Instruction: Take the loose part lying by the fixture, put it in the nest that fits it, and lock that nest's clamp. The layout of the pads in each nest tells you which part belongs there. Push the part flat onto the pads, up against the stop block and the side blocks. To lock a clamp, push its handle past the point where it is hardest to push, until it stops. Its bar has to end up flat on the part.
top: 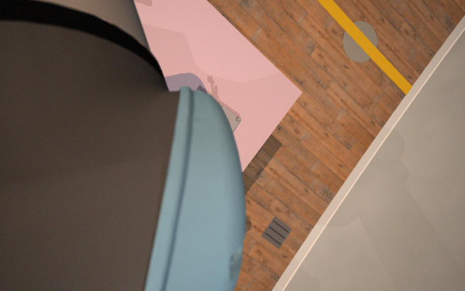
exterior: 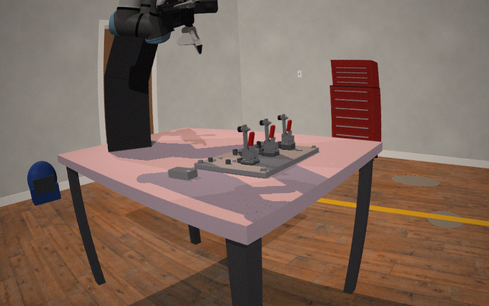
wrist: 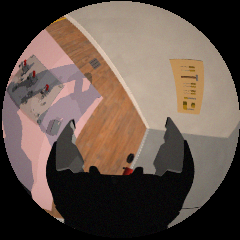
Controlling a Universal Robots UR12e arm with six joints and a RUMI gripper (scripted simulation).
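The loose part point(exterior: 182, 173) point(wrist: 54, 126), a grey rectangular block, lies on the table beside the near left corner of the fixture plate point(exterior: 234, 171) point(wrist: 57, 92). Three clamps with red handles point(exterior: 251, 139) point(exterior: 272, 131) point(exterior: 288, 126) stand in a row on the plate; their bars are raised upright. Small dark blocks and pads sit by the clamps, but the pad layouts are too small to tell. My gripper point(wrist: 119, 118) is open and empty, high above the table. In the top view the arm hides nearly all of the fixture, and the loose part is hidden.
The pink table point(top: 263, 93) point(exterior: 215, 212) carries the fixture and the arm's dark pedestal point(exterior: 128, 113). A red tool cabinet point(exterior: 354, 102) stands by the back wall, and a blue welding helmet point(exterior: 42, 171) is at the left beyond the table. A tool board point(wrist: 182, 75) hangs on a wall.
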